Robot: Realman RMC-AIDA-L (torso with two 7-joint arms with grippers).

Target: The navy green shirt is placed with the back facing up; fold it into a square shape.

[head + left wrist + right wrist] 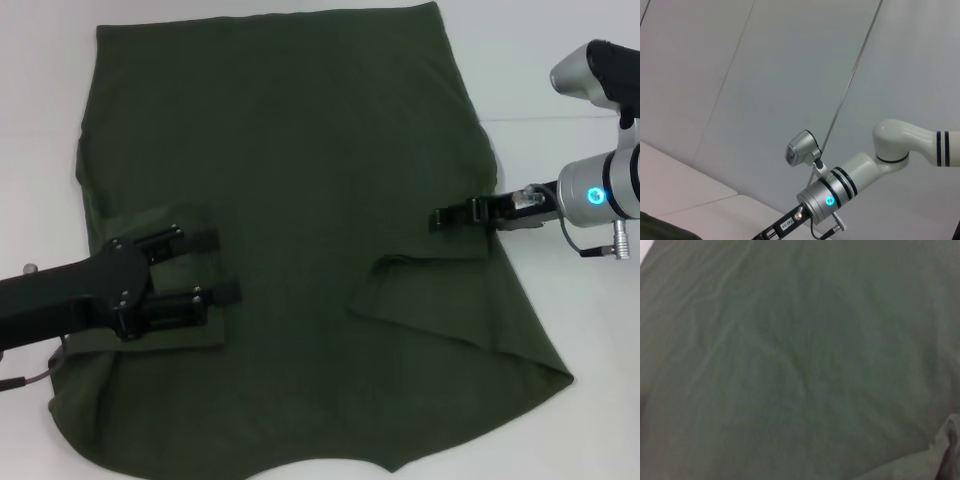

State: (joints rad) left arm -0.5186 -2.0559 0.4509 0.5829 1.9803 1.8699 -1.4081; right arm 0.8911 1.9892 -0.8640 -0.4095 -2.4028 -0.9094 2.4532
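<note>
The navy green shirt (300,150) lies spread flat on the white table, plain side up, with no lettering showing. Both its side parts are folded inward, one under my left gripper and one at the right (430,275). My left gripper (225,267) is open and lies over the folded left part, well above the cloth. My right gripper (442,217) reaches in over the shirt's right edge, just above the right fold. The right wrist view is filled with the shirt's cloth (790,360). The left wrist view shows a corner of the shirt (660,232) and my right arm (832,197).
The white table (580,320) shows around the shirt at the left, right and far side. The shirt's neckline lies near the picture's lower edge. A grey wall (765,75) stands behind the table.
</note>
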